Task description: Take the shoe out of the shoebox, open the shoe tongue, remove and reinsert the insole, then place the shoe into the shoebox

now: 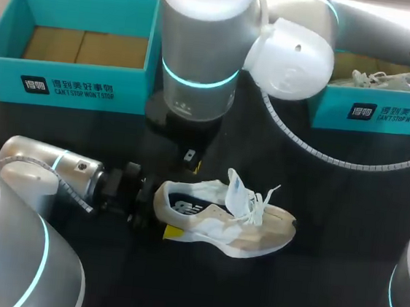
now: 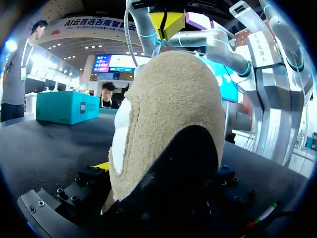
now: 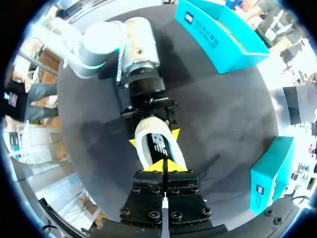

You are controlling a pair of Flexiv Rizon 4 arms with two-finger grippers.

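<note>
Shoe location: the shoe is out of the box and sits on the tabletop near the middle, heel toward my left arm.
Left claw: the left claw is clamped on the heel, one yellow tip on each flank of the shoe.
Right claw: the right claw hangs over the collar opening with its tips pressed together on nothing, clear of the shoe.
Tongue: the tongue stands up and forward, and the laces are loose. I judge this step done.
Insole: the dark insole lies seated inside the shoe.
Step in hand: removal of the insole, not yet begun, as I judge it.
Next move calls for: the right claw to part its tips, come down into the collar and pinch the heel edge of the insole. The left claw must keep the shoe braced.
Boxes: the empty shoebox stands at the far left. A second shoebox at the far right holds what looks like another shoe.
Markings: each box carries a dark logo patch with white print on its front wall. The insole bears a white logo. Print is noted, not transcribed.
</note>
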